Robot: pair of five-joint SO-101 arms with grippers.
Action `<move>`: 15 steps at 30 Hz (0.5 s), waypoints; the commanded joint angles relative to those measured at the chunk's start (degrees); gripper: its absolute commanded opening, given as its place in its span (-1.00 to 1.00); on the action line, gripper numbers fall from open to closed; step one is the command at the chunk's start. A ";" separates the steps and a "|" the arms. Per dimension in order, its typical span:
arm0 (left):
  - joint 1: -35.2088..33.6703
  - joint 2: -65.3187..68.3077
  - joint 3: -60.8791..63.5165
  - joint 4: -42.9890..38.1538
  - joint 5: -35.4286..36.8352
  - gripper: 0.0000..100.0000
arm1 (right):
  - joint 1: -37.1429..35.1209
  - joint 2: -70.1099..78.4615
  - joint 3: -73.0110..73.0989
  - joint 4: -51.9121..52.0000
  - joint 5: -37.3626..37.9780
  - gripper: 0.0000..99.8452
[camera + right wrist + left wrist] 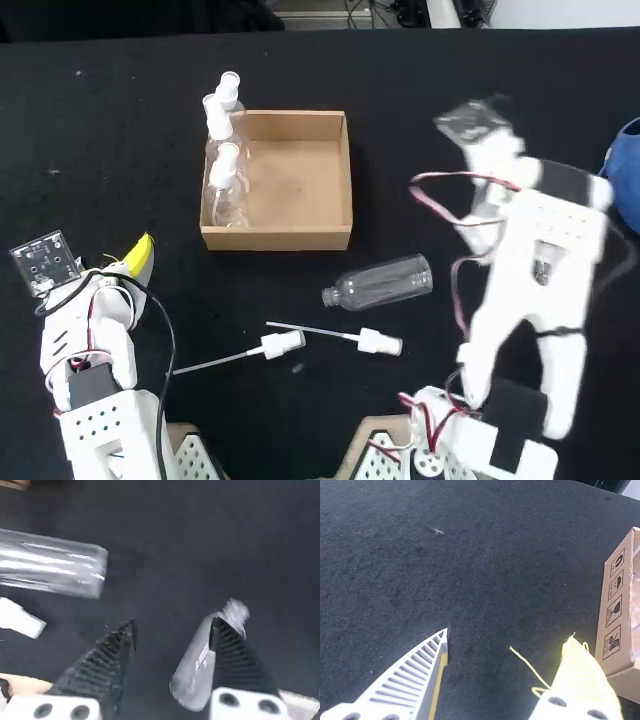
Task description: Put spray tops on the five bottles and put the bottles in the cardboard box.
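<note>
Seven o'clock: white perforated left arm with red and black cables; left gripper has one white, one yellow ribbed finger. Four o'clock: white right arm, right gripper black-fingered.

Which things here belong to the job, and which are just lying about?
Job: brown cardboard box; three capped clear plastic bottles inside; uncapped clear bottle lying beside it; another bottle; two loose white spray tops.
Lying about: blue object at the high view's edge.

Five bottles, two loose tops, one box
</note>
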 commanded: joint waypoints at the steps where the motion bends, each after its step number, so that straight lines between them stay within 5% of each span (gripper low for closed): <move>1: 0.04 -0.79 -0.57 -1.14 -0.09 -0.52 | 7.38 -2.95 -2.15 0.09 -1.58 -0.56; 15: -0.22 -0.79 -0.57 -1.14 -0.09 -0.52 | 17.41 15.69 -10.24 -5.27 -2.81 -0.55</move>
